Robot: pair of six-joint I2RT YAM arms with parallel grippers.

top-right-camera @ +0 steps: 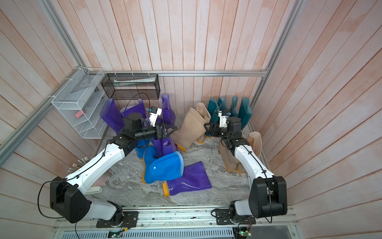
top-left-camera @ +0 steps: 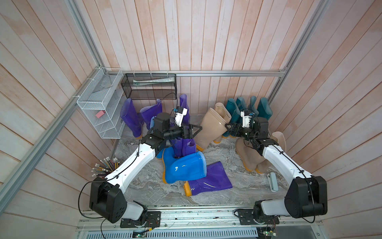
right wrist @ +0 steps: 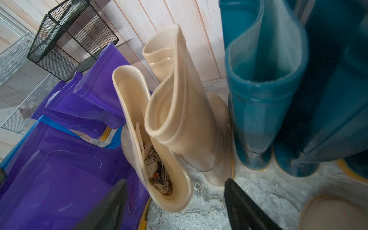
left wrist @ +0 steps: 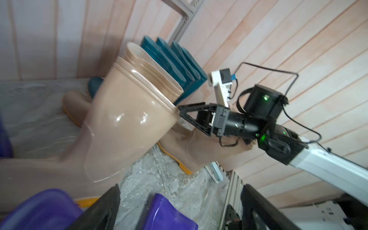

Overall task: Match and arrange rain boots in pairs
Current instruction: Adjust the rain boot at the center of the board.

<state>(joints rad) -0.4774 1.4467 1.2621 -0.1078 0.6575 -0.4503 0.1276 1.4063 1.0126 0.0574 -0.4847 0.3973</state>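
Marbled floor [top-left-camera: 223, 157], centre frame: beige boots [top-left-camera: 210, 126] lean together, likely propped as a matched pair, between left gripper [top-left-camera: 198, 131] and right gripper [top-left-camera: 227, 129], both spread wide and empty.

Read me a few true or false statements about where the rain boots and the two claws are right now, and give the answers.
1. The teal boots stand upright against the back wall. True.
2. A bright blue boot lies on its side on the floor. True.
3. The left claw is shut on a boot. False: it is open and holds nothing.
4. One boot is stored in the black mesh basket. False: no boot is in it; it hangs on the back wall.
5. The right claw is open, close to a beige boot at its rim. True.
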